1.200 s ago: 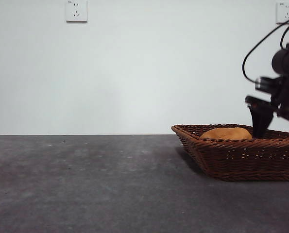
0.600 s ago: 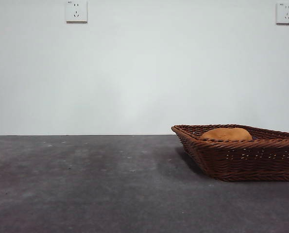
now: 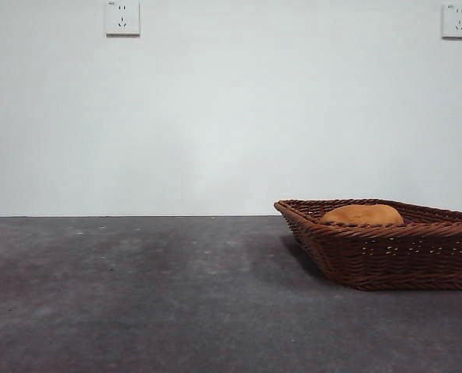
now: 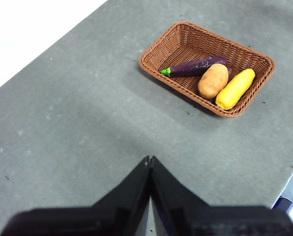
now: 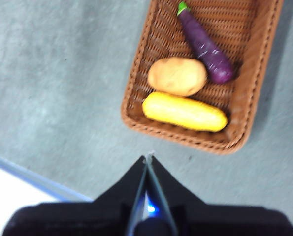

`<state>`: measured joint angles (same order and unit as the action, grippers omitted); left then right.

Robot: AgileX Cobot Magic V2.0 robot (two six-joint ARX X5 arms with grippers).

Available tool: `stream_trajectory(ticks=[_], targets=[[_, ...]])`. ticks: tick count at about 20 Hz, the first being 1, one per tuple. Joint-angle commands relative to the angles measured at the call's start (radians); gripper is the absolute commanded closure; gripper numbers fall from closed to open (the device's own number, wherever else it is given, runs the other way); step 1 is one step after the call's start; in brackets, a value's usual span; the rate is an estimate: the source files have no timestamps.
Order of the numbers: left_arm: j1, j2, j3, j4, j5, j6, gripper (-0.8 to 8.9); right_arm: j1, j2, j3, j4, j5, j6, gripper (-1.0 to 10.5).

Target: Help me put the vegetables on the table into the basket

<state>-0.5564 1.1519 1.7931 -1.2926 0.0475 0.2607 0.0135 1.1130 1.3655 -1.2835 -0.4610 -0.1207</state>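
Basket on the right of the grey surface, holding eggplant, potato and yellow vegetable, apparently corn. Left end effector and right end effector, jaws pressed together and empty, hang high above the surface, apart from the basket.

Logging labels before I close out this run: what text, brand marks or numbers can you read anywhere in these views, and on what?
None can be read.
Wall sockets and: each bears a tiny mark at its top corner, too small to read.
Basket, potato, eggplant, yellow vegetable: no lettering visible.
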Motion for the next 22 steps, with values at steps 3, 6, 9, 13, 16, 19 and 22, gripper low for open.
stream_trajectory(ticks=[3, 6, 9, 13, 16, 19, 22], targets=[[0.003, 0.0, -0.004, -0.004, 0.005, -0.006, 8.17, 0.0, 0.004, -0.001, 0.02, 0.076, -0.005, 9.5], [0.003, 0.0, -0.004, -0.022, 0.005, -0.006, 8.17, 0.0, 0.004, -0.001, 0.036, 0.124, -0.005, 9.5], [0.003, 0.0, -0.003, -0.013, -0.015, 0.015, 8.17, 0.0, 0.004, -0.001, 0.043, 0.177, -0.005, 9.5], [0.003, -0.006, -0.003, 0.017, -0.014, 0.004, 8.17, 0.0, 0.004, -0.001, 0.065, 0.209, -0.005, 9.5], [0.018, -0.025, -0.003, 0.103, -0.024, 0.006, 8.17, 0.0, 0.004, -0.001, 0.064, 0.212, -0.005, 9.5], [0.169, -0.079, -0.008, 0.211, -0.011, 0.048, 8.17, 0.0, 0.004, -0.001, 0.064, 0.212, -0.005, 9.5], [0.332, -0.171, -0.082, 0.333, 0.135, 0.063, 8.17, 0.0, 0.004, -0.001, 0.064, 0.212, -0.005, 9.5]])
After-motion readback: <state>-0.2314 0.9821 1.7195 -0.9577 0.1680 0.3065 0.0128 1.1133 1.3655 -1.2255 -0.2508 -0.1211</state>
